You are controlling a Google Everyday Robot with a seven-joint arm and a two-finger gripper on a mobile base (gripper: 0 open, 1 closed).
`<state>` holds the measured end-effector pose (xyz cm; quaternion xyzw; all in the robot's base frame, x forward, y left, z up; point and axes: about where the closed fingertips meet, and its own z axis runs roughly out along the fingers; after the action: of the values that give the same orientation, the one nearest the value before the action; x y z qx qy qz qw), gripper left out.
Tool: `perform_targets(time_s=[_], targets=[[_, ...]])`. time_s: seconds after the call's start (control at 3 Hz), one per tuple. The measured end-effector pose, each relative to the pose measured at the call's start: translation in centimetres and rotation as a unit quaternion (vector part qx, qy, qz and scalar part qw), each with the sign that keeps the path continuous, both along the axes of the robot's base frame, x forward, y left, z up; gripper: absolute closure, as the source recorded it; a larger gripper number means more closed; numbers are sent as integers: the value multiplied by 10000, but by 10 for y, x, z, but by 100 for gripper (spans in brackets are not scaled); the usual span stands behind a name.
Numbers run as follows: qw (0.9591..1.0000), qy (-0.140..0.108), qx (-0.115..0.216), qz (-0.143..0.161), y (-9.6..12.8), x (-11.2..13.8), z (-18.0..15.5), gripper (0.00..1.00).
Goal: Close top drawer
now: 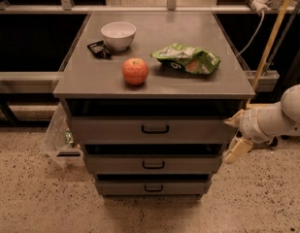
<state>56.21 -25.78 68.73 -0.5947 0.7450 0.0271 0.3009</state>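
Cabinet fills the middle of our view, and the top drawer sits just under its slab, its front standing proud with a dark gap above, so we judge it not yet shut. Our gripper hangs at the drawer's 3 o'clock, fingers spread, holding nothing, beside that end of the front. Pushing there, far from the handle at centre, could skew the tray and jam it, or we slip off the edge.

Wide grey top drawer, black handle, partly open, hand spread beside its right end.
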Motion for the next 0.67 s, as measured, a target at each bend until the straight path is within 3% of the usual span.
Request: perform_targets(time_s=[0.33, 0.67], targets=[[10000, 0, 0, 0, 0, -5, 0, 0], [9998, -138, 93, -90, -37, -18, 30, 0]])
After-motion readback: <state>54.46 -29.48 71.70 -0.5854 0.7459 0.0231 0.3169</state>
